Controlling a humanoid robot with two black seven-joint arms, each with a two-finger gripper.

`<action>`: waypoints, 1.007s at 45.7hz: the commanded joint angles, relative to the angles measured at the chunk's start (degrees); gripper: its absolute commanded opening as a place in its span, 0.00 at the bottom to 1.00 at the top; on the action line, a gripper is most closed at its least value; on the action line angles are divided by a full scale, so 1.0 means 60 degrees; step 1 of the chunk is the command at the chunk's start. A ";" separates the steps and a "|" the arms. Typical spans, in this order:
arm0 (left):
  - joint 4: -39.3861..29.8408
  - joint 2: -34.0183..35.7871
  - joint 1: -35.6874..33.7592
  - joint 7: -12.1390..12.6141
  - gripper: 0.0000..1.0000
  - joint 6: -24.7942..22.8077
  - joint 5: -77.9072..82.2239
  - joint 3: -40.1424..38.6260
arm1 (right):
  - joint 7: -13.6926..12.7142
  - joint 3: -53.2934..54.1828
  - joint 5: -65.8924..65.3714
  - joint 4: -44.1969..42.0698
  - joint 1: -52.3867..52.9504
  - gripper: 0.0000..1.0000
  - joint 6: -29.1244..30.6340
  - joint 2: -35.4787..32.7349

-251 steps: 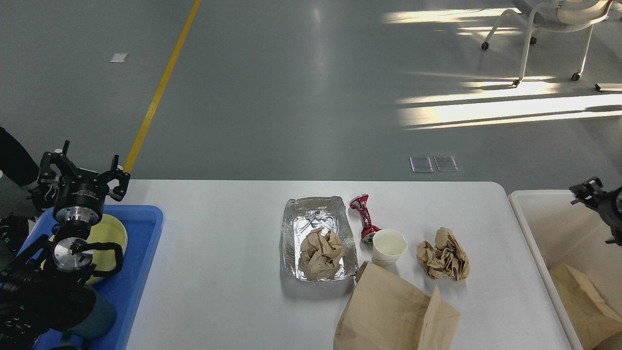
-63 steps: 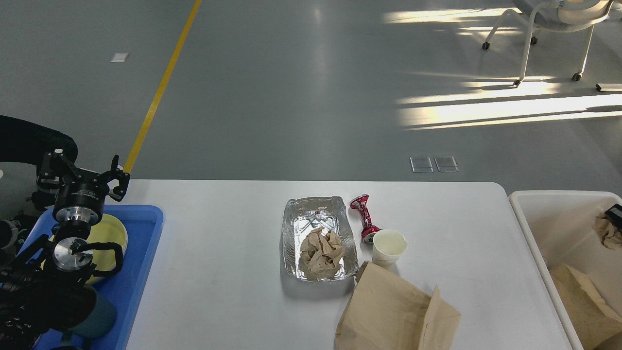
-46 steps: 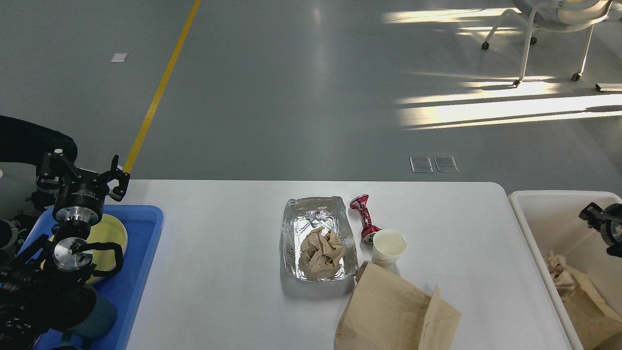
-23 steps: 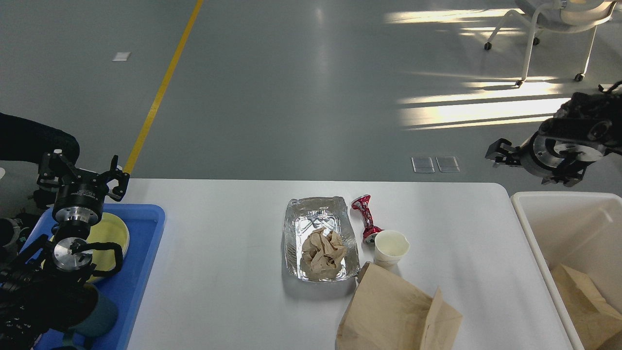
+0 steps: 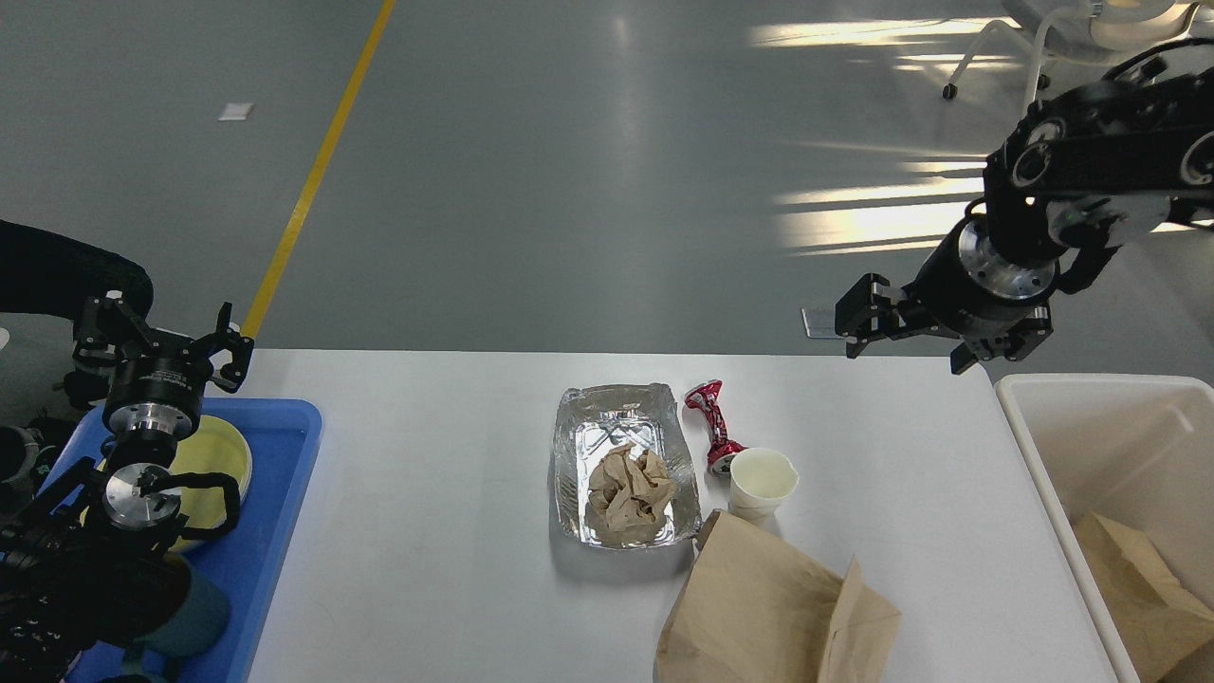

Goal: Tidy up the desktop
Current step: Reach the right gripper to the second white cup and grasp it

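White desktop (image 5: 427, 531) with rounded corners, foil tray (image 5: 621, 465) near centre, crushed red can (image 5: 711, 427) just right of it, white paper cup (image 5: 761, 482) touching the can's near end, brown paper bag (image 5: 768, 612) at near edge, blue tray (image 5: 270, 531) at left end

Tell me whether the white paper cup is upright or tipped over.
Upright. The white paper cup stands on the desktop with its round open mouth facing up, beside the crushed red can. Its inside looks empty.
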 commanded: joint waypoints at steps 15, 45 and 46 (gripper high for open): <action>0.0000 0.0000 0.0000 0.0000 0.96 0.0000 0.0003 -0.0010 | 0.0002 0.1671 -0.0020 -0.1450 -0.4006 0.99 -0.2412 0.0930; 0.0000 0.0000 0.0000 0.0000 0.96 0.0000 0.0003 -0.0010 | -0.0027 0.2156 -0.0152 -0.2754 -0.5765 0.28 -0.3086 0.1852; 0.0000 0.0000 0.0000 0.0000 0.96 0.0000 0.0003 -0.0010 | -0.0042 0.2127 -0.0152 -0.2754 -0.5765 0.20 -0.3086 0.1852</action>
